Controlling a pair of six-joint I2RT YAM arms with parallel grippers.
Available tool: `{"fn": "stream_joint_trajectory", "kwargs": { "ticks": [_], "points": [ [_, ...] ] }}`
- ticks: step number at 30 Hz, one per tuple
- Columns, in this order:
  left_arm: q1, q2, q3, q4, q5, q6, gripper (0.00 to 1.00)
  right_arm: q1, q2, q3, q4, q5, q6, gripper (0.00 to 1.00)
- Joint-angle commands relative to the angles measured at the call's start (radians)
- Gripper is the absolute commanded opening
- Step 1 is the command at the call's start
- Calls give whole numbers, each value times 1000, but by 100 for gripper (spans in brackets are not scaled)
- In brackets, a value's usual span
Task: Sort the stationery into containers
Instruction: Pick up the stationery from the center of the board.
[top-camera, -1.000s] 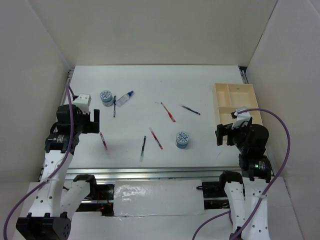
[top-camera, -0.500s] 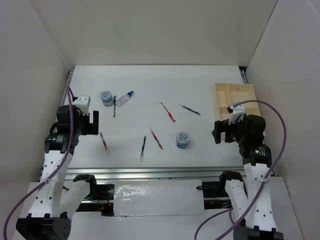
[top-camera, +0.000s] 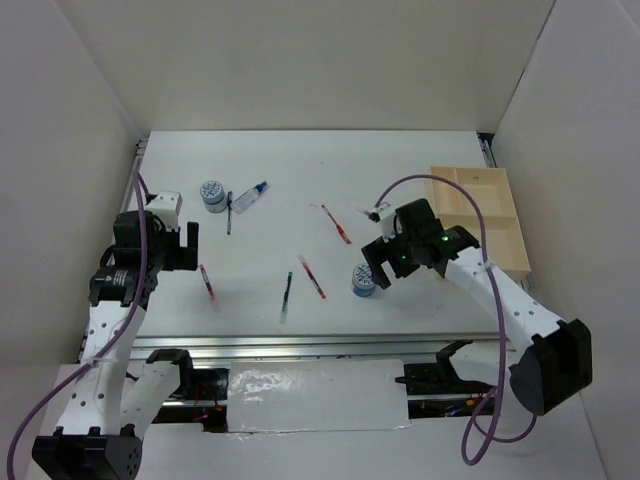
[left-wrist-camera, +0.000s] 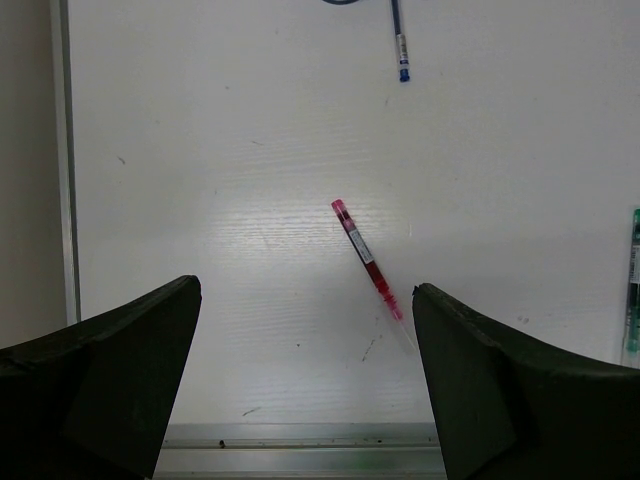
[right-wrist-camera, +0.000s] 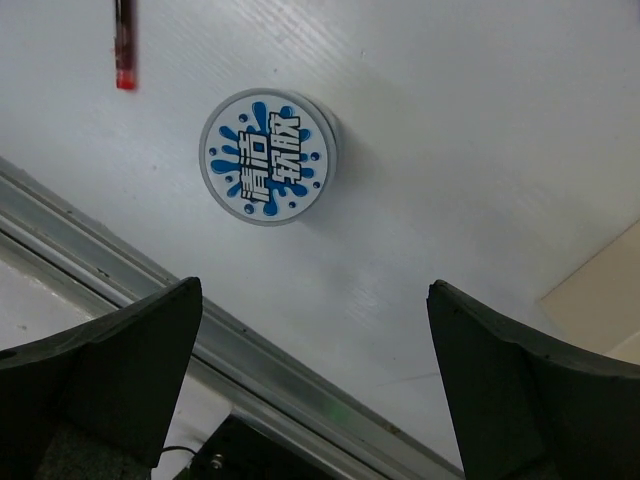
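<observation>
- Above the tub (right-wrist-camera: 268, 155), the right fingers (right-wrist-camera: 110, 380) hang spread wide, holding nothing. It stands upright, nearer 1 finger than the other.
- So a straight drop could clip its rim and shove it away?
- Likely toward the bench (top-camera: 300, 170) edge just beside it. The tray (top-camera: 490, 190) lies well right of the tub. The left fingers (left-wrist-camera: 110, 370), equally spread and empty, hover over a red pen (left-wrist-camera: 368, 262) far left of it.
</observation>
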Motion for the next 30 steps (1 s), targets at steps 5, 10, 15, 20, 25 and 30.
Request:
{"fn": "stream_joint_trajectory", "kwargs": {
  "ticks": [5, 10, 15, 20, 25, 30],
  "points": [
    [6, -1, -7, 32, 12, 16, 99, 94, 128, 67, 29, 132, 43, 100],
    [6, -4, -10, 31, 17, 18, 99, 133, 215, 91, 49, 131, 42, 100],
    [3, -7, -12, 34, 16, 18, 99, 145, 275, 124, 54, 88, 42, 100],
    [5, -10, -13, 34, 14, 18, 99, 160, 314, 134, 69, 96, 38, 100],
    [3, -10, -16, 37, 14, 18, 99, 176, 363, 157, 69, 88, 35, 100],
    [5, -10, -16, 39, 13, 19, 99, 192, 390, 164, 69, 85, 35, 100]
  ]
}}
